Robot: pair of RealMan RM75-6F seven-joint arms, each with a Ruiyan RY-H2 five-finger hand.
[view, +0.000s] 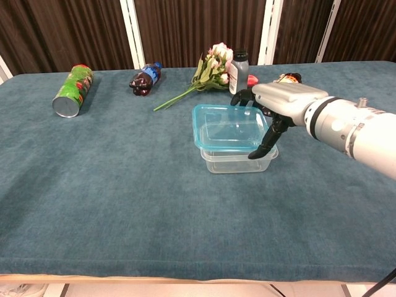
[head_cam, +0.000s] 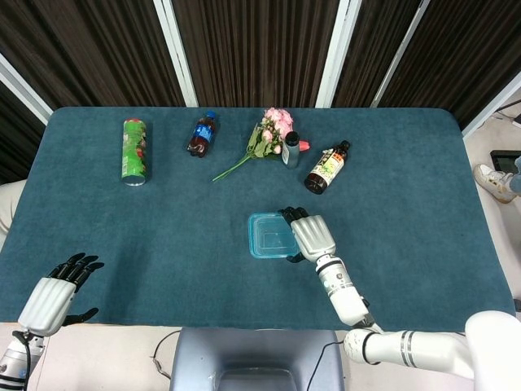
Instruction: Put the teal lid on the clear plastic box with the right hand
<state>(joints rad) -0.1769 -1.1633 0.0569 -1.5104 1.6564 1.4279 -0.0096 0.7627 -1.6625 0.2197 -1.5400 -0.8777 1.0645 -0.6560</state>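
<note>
The teal lid (view: pixel 228 126) (head_cam: pixel 269 235) lies over the clear plastic box (view: pixel 238 159), shifted a little to the box's left, so the box's right end shows past it. My right hand (view: pixel 278 103) (head_cam: pixel 312 236) grips the lid's right edge, thumb below and fingers over the far side. In the head view the lid hides the box. At the table's near left corner my left hand (head_cam: pixel 55 291) hangs with fingers apart, holding nothing; the chest view does not show it.
Along the far side lie a green can (head_cam: pixel 134 151), a cola bottle (head_cam: pixel 201 134), a pink flower bunch (head_cam: pixel 267 137), a small dark bottle (head_cam: pixel 291 149) and a sauce bottle (head_cam: pixel 326 167). The teal table cloth (head_cam: pixel 146 236) stretches bare to the left of the box.
</note>
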